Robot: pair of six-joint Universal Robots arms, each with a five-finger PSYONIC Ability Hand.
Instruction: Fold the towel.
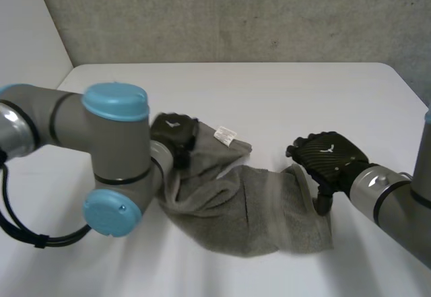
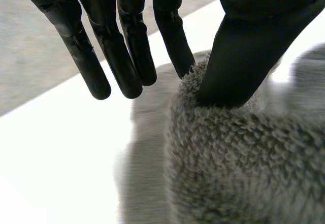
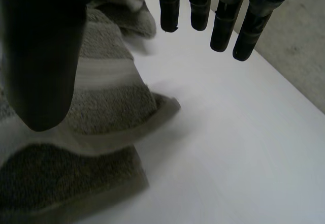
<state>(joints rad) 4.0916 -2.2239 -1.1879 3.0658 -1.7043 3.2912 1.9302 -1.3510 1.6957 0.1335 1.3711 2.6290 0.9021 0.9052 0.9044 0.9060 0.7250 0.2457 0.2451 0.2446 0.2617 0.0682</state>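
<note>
1. White table (image 1: pixel 283 95) takes up most of the head view, with a grey wall (image 1: pixel 236 14) across the top of the frame.
2. Left of centre, the left hand (image 1: pixel 174 132) pinches the towel's edge. In its wrist view the outer three fingers (image 2: pixel 127 56) hang straight over bare table, the forefinger reaches down to the towel, and the thumb tip presses into the fluffy edge of the towel (image 2: pixel 244 173).
3. Right of centre, the right hand (image 1: pixel 330 155) is released. Its fingers (image 3: pixel 223 26) are straight and well apart from the thumb, which sits over the towel. I cannot tell whether the thumb touches it.
4. Grey and crumpled, the towel lies across the lower middle of the frame, with one hand at each end.
5. Its white label (image 1: pixel 225 134) shows at the upper edge, just right of the left hand.
6. At the frame's left, the left arm (image 1: pixel 114 149) reaches in.
</note>
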